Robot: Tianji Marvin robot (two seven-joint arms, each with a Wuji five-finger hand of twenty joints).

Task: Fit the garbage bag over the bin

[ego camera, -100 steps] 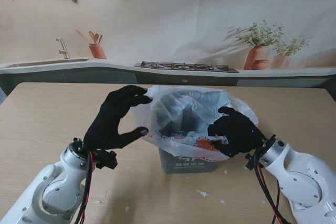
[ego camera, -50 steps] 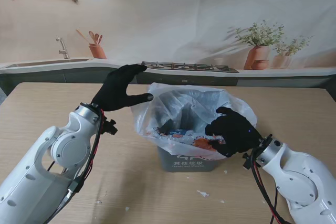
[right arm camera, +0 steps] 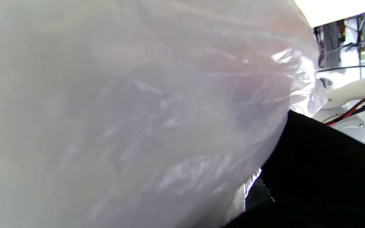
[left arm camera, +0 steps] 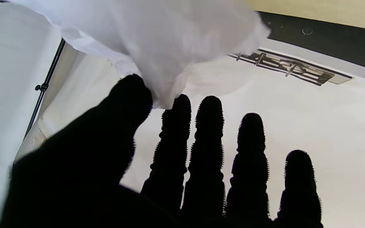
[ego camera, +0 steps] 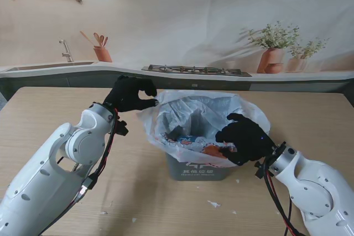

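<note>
So the bin [ego camera: 192,168] sits around the middle of the wooden counter [ego camera: 44,120], dark grey, and the white garbage bag [ego camera: 196,115] is stuffed down inside it with the top puffed up and spilling over the rim on all sides. The near edge of the bag hangs over the front of the bin and has some red and blue print on it.

The left hand [ego camera: 131,93] is up at the far left corner of the bag, thumb and fingers [ego camera: 148,88] still apart and closing on the plastic edge there. In the left wrist view you can see a fold of bag [left arm camera: 157,47] hanging between the thumb and the first finger [left arm camera: 176,120], the other three fingers standing straight beside it with nothing on them.

The right hand [ego camera: 246,138] is over on the near right side of the bag, resting against the plastic just over the rim, fingers bent down into it. It looks like it has a grip on the bag, but I honestly can't tell from the stand view (the black glove blends into itself). The right wrist view is no help, almost all milky plastic [right arm camera: 131,114] pressed right up to the lens with a slab of black glove [right arm camera: 322,177] beside it.

A few little white scraps [ego camera: 213,204] lie on the counter nearer to me than the bin.
</note>
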